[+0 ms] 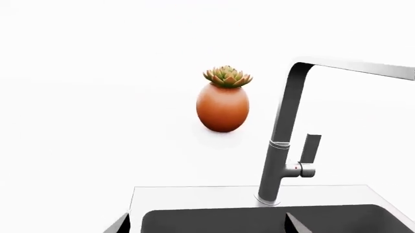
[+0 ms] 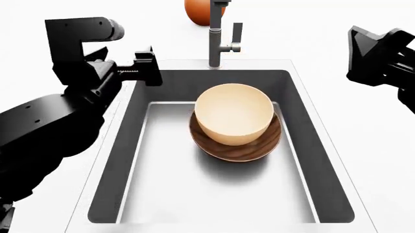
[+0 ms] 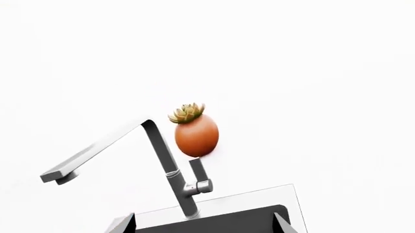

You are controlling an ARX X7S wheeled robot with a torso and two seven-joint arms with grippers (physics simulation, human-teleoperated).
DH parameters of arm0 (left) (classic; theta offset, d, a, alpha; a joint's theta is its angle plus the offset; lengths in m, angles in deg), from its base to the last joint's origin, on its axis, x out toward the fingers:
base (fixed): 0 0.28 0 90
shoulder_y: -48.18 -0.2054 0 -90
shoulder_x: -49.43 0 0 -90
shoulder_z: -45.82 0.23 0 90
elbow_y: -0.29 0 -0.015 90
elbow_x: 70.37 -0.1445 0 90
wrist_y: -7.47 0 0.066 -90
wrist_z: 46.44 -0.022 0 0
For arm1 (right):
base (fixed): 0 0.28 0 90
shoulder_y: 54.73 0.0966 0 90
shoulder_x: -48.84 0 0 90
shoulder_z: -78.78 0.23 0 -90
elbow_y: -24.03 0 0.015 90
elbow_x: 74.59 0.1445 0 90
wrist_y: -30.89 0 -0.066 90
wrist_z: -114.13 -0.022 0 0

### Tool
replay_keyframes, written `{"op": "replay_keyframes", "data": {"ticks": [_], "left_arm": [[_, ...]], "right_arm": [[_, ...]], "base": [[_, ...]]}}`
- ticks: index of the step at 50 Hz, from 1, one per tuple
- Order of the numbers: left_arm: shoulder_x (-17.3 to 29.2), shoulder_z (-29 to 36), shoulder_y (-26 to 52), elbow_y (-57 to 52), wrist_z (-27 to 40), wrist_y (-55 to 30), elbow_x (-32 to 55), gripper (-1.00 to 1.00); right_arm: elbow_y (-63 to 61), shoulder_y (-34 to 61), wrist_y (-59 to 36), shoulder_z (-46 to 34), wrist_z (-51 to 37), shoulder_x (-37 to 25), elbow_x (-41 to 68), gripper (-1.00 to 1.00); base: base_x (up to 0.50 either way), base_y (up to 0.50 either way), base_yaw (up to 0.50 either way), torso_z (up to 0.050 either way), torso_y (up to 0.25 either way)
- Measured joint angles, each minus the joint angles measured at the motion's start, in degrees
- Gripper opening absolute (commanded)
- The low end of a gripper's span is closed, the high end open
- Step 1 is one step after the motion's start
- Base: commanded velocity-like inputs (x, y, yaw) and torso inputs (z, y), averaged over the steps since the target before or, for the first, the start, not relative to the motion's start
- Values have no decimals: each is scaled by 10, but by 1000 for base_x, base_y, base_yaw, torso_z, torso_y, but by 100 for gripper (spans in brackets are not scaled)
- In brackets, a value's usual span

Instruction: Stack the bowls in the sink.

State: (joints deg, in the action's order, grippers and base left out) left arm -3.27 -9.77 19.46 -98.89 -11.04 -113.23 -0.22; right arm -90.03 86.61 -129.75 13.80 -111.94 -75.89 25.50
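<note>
In the head view the pale cream bowl [image 2: 233,114] sits tilted inside the dark brown wooden bowl [image 2: 238,149]. The pair rests on the floor of the grey sink [image 2: 306,141], toward its far half. My left gripper [image 2: 147,68] hovers over the sink's far left corner, apart from the bowls. My right gripper [image 2: 382,53] is raised above the counter to the right of the basin. The wrist views show the left gripper [image 1: 207,224] and the right gripper [image 3: 204,223] with fingertips spread wide and nothing between them. Neither wrist view shows the bowls.
A steel faucet [image 2: 217,36] stands at the sink's back edge, its spout reaching over the basin [image 1: 353,65]. Behind it on the white counter is an orange-red round pot with a succulent [image 1: 222,107]. White counter surrounds the sink on all sides.
</note>
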Motion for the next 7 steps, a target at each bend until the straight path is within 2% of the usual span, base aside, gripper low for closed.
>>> {"op": "replay_keyframes", "data": {"ticks": [7], "left_arm": [[20,-12,-6,-27,15,1,7,100]], "right_arm": [[-15,-4,8,12,-21,-12,35,100]], "base": [[0,0,0,0,0]]}}
